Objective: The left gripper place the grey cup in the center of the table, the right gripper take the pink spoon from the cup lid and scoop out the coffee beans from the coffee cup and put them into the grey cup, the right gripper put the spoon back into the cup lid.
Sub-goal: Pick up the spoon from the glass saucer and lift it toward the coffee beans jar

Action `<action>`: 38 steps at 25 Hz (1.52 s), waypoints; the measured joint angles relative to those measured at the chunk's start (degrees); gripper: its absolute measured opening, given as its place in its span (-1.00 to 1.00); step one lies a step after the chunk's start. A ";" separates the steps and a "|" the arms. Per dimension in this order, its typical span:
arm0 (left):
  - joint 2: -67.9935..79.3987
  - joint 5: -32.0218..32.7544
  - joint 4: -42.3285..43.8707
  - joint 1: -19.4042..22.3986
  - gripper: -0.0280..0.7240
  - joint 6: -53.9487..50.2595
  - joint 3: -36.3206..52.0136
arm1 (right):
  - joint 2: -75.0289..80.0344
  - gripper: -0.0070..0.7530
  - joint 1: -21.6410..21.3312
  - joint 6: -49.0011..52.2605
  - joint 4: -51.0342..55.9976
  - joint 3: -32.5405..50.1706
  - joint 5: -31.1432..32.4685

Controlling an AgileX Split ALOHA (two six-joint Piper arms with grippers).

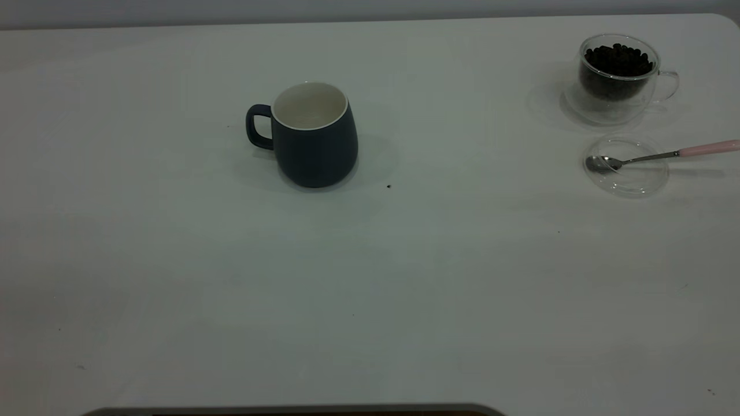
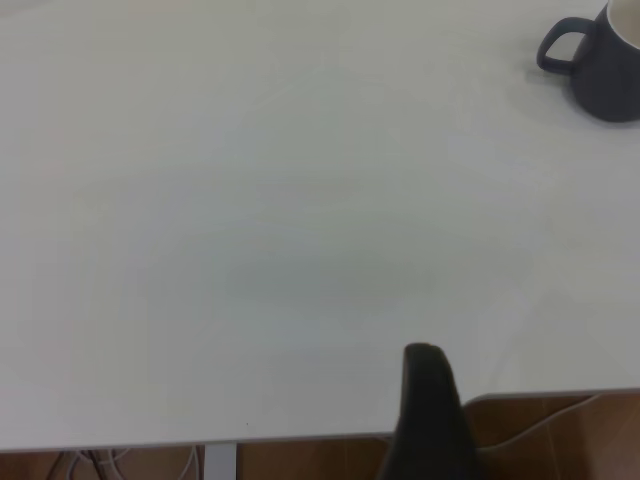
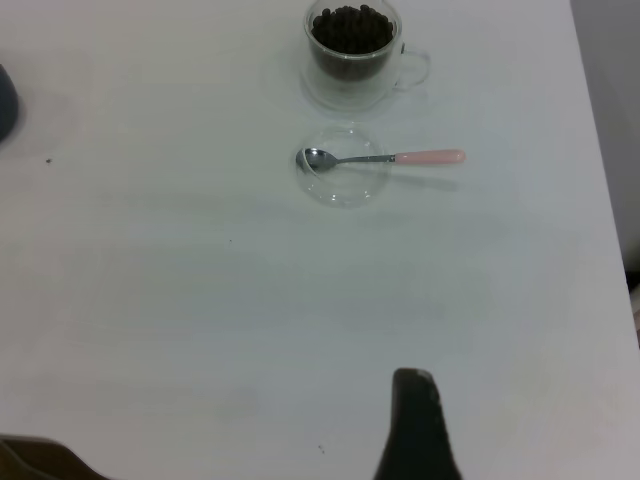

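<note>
In the exterior view the mug [image 1: 315, 134] stood upright on the surface [image 1: 370, 289], left of centre in the upper half of the frame, its handle pointing toward the left edge. Well apart from it, in the upper right corner, stood the glass cup [image 1: 620, 78] with the beans [image 1: 617, 60] heaped inside and its handle toward the right edge. Just below the glass cup in the frame lay the lid [image 1: 627, 166], flat on the surface. The spoon [image 1: 659, 155] lay across the lid, its bowl resting in the lid's left part and its handle reaching out past the lid's right rim toward the right edge.
</note>
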 joint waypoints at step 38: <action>0.00 0.00 0.00 0.00 0.64 0.00 0.00 | 59.79 0.61 0.00 -0.61 10.12 -26.12 -12.46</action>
